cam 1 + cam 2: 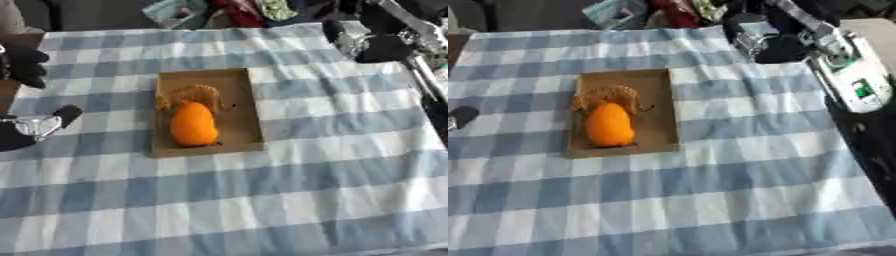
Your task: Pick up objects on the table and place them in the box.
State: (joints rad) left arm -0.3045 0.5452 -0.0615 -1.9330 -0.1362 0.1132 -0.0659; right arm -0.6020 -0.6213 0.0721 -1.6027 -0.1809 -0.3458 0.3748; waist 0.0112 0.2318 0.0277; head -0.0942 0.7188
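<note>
A shallow brown cardboard box (pixel 249 112) lies in the middle of the blue and white checked cloth. Inside it rests an orange oval fruit (pixel 192 125), and just behind the fruit lies a tan, patterned toy animal. At the left edge of the table my left hand (pixel 39 125) sits open, one black finger pointing towards the box, holding nothing. My right hand (pixel 381 47) hovers over the far right corner, well away from the box, open and empty.
My right arm (pixel 850 80) runs down the right side of the table. A dark shape (pixel 22 65) sits at the left edge. Beyond the far edge lies clutter, including a teal package (pixel 175 10) and a red item (pixel 241 10).
</note>
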